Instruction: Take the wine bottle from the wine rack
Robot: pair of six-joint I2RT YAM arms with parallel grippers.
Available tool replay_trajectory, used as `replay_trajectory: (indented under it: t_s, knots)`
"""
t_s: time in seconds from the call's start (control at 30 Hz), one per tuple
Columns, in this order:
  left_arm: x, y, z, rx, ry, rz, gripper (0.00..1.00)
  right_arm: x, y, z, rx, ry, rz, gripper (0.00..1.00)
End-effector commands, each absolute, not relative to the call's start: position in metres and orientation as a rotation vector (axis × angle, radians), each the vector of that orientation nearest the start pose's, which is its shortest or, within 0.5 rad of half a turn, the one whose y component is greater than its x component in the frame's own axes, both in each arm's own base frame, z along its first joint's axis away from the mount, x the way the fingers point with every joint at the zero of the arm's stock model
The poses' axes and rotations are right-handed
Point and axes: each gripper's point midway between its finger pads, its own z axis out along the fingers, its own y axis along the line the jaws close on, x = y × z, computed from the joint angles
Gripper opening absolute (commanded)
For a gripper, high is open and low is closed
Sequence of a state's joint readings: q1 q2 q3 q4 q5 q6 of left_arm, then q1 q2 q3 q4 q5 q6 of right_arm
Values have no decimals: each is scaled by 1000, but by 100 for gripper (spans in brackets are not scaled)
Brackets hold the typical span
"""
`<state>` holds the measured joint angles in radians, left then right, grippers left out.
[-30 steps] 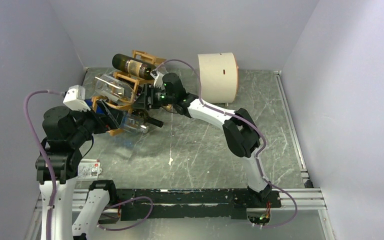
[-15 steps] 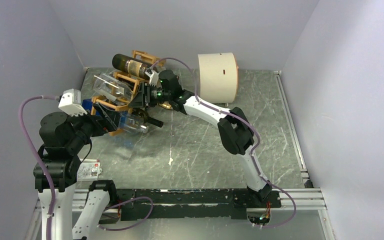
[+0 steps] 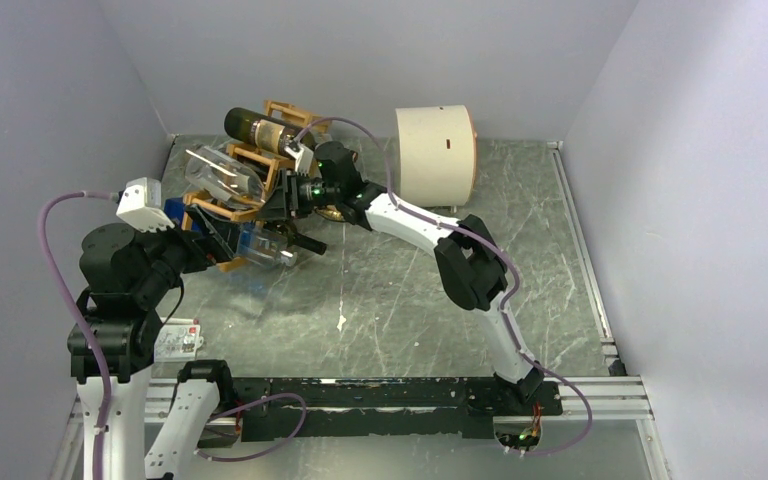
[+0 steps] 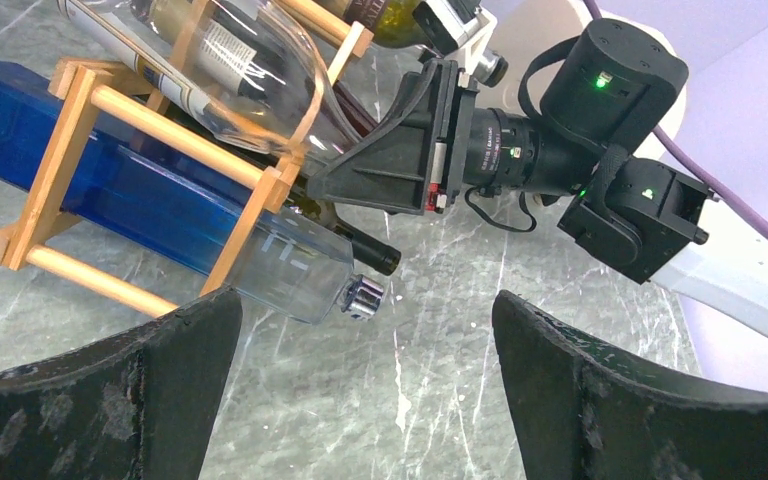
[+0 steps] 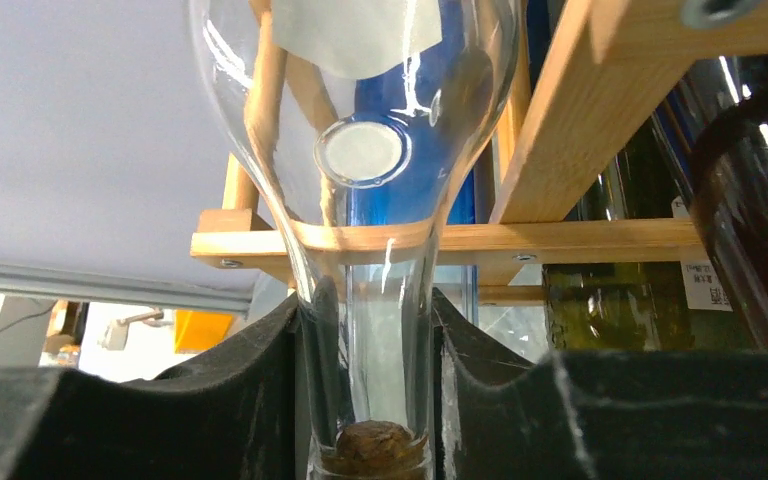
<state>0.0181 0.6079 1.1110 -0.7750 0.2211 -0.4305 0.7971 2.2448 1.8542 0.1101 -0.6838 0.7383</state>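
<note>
Two pads of the right gripper, having slid in closer, now pinch the neck of the clear wine bottle. Its body lies ahead inside the wine rack. To the left, the left gripper gapes empty. Pull-out looks next.

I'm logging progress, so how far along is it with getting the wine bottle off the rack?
Done: the grasp. The right gripper has its fingers closed on the neck of the clear wine bottle.
In hand: nothing more shows. The left gripper hangs open beside the rack, holding nothing.
Left: the whole pull, since the bottle's body lies inside the wine rack.
</note>
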Motion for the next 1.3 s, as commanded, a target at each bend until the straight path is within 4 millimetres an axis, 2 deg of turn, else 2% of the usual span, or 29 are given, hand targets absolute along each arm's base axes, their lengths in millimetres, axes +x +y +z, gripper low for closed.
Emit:
replay_trajectory:
  t_s: [0.0, 0.2, 0.3, 0.53, 0.73, 0.77, 0.83, 1.0, 1.27]
  knots:
    - [214, -48, 338, -270, 1828, -475, 99, 328, 529, 218, -584, 2016, 1663, 24]
    - [215, -50, 335, -279, 1839, -495, 100, 318, 520, 251, -523, 1940, 1737, 9]
    - [214, -52, 341, -276, 1827, -504, 100, 312, 516, 258, -507, 1919, 1778, 0]
    - [208, -46, 360, -278, 1799, -465, 100, 301, 508, 286, -497, 1814, 1879, 0]
    - [207, -43, 371, -264, 1816, -437, 100, 291, 503, 297, -505, 1785, 1941, 0]
    - [207, -42, 370, -264, 1820, -432, 100, 290, 502, 295, -495, 1785, 1948, 0]
    - [208, -41, 370, -267, 1820, -426, 99, 287, 498, 308, -493, 1756, 1958, 0]
    - [212, -47, 374, -250, 1825, -457, 99, 280, 494, 312, -490, 1756, 1993, 0]
    - [220, -53, 357, -261, 1868, -499, 100, 274, 482, 316, -458, 1702, 2032, 0]
